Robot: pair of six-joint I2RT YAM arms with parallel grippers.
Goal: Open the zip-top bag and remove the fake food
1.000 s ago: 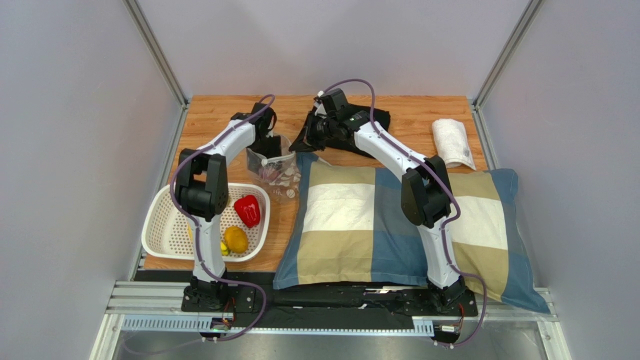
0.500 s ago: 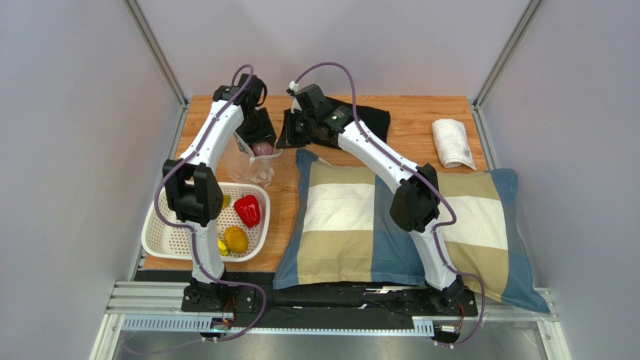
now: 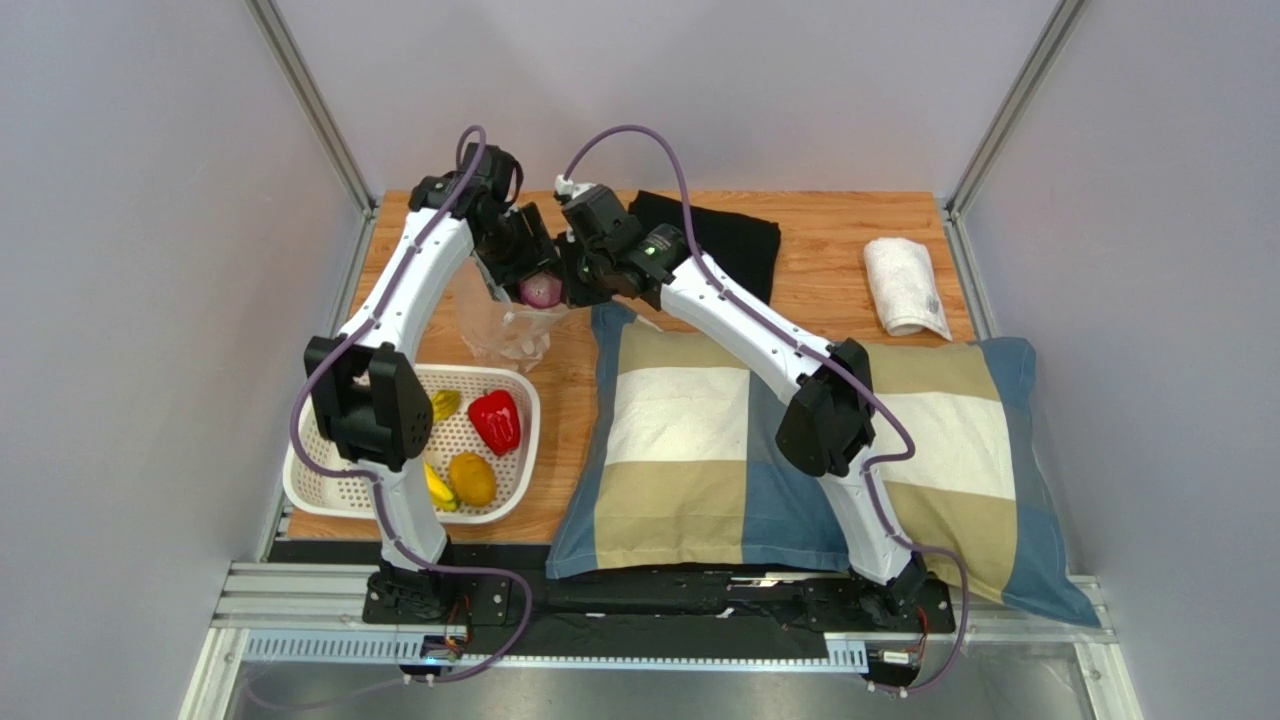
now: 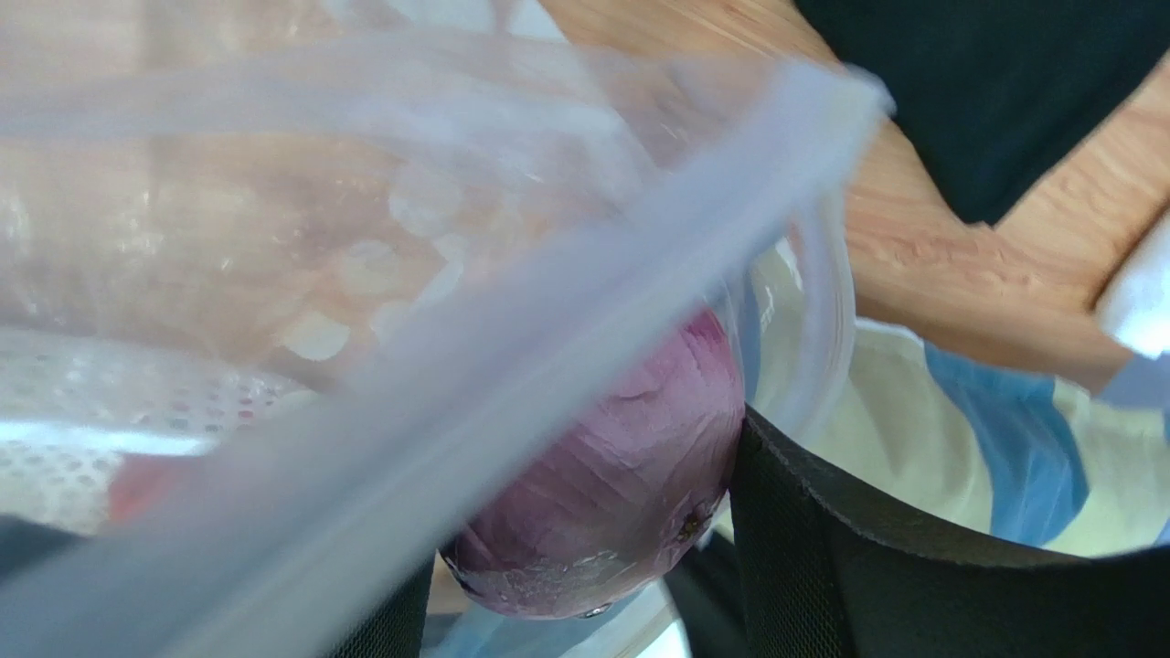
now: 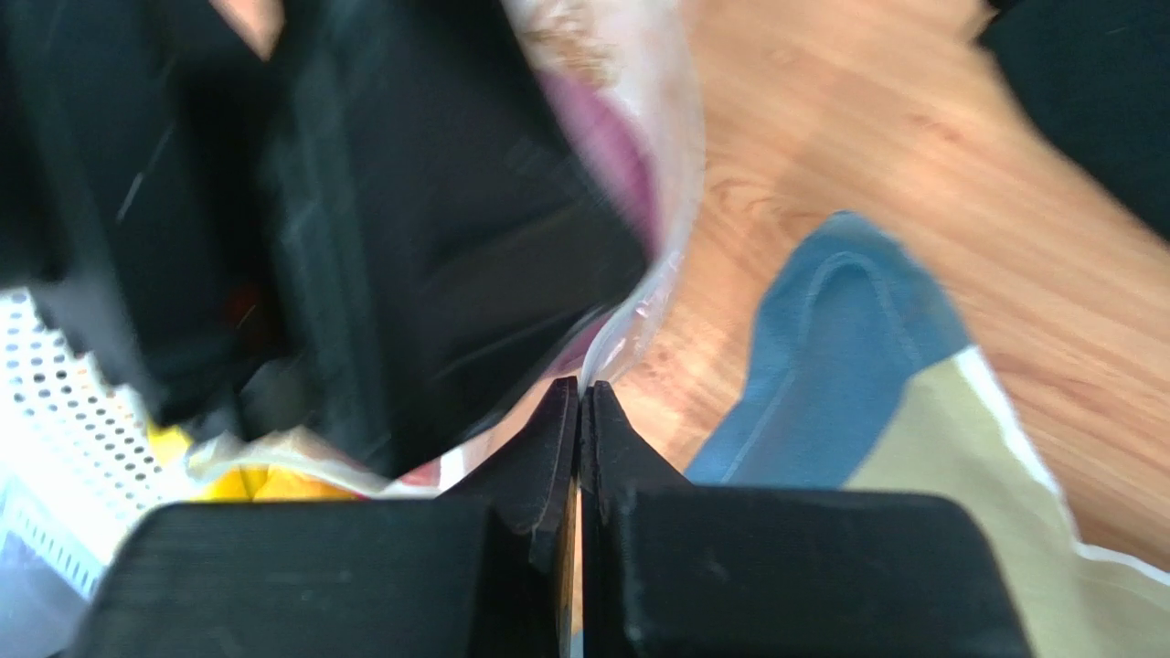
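- Left tool: closed on the onion, which sits between its two fingers, raised above the worktop.
- Right tool: fingers pressed together, with a thin edge of the bag at their tips, apparently pinched.
- The bag hangs around and below the onion. Whether film is trapped under the left fingers cannot be determined.
- Handling, onion: light, rigid, smooth and round, so it is likely to slip. Grip it across its widest part.
- Handling, bag: thin, limp, slippery film that offers little resistance. Take hold at the stiffer zip strip, not the wall.
- The pepper, an orange fruit and bananas lie in the white tray, just beside the bag.
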